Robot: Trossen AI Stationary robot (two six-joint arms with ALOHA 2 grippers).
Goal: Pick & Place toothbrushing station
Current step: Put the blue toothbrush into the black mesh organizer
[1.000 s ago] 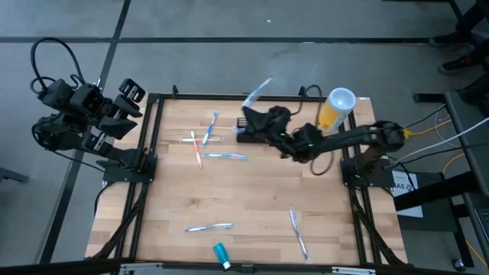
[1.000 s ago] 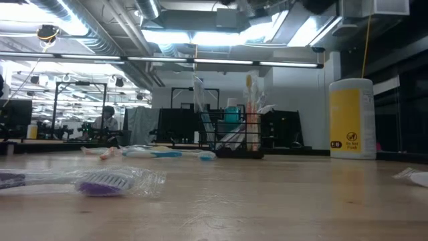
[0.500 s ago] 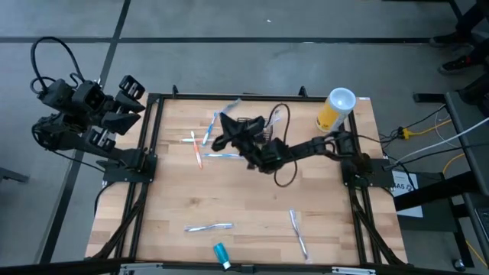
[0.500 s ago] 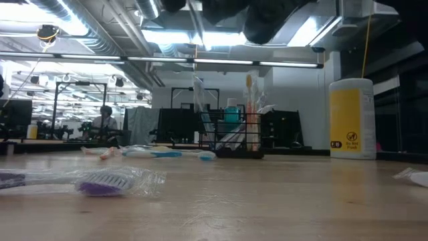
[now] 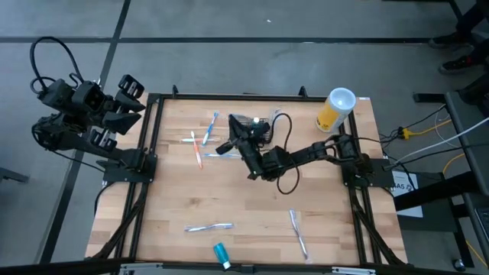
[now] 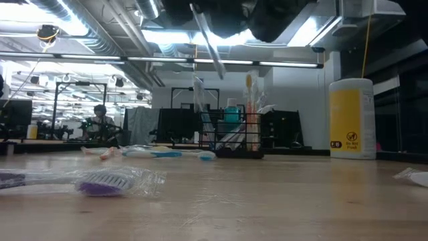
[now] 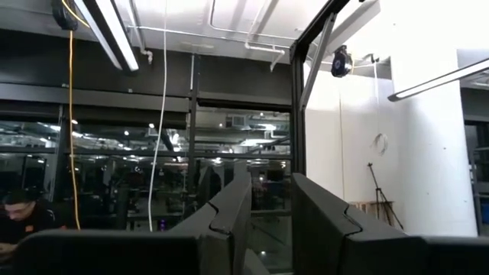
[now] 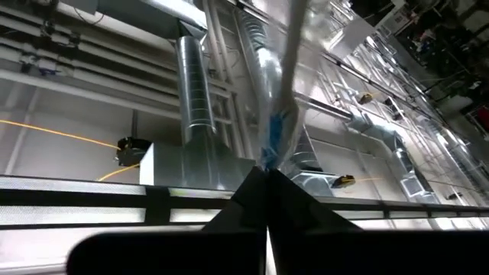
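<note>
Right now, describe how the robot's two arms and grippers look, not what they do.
Both arms are dark, jointed and slim. The left arm has a black cable looping off it and blocky, angular fingers. The right arm also trails a looped black cable; its gripper has flat black fingers that taper to a point.

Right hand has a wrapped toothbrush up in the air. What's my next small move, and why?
Probably lower the right hand until the wrapped toothbrush is in the black mesh caddy, before letting go. The hand is shut on the brush, and in the low view the brush hangs tilted, well above the caddy and slightly to one side, so a straight drop would likely miss the opening.
</note>
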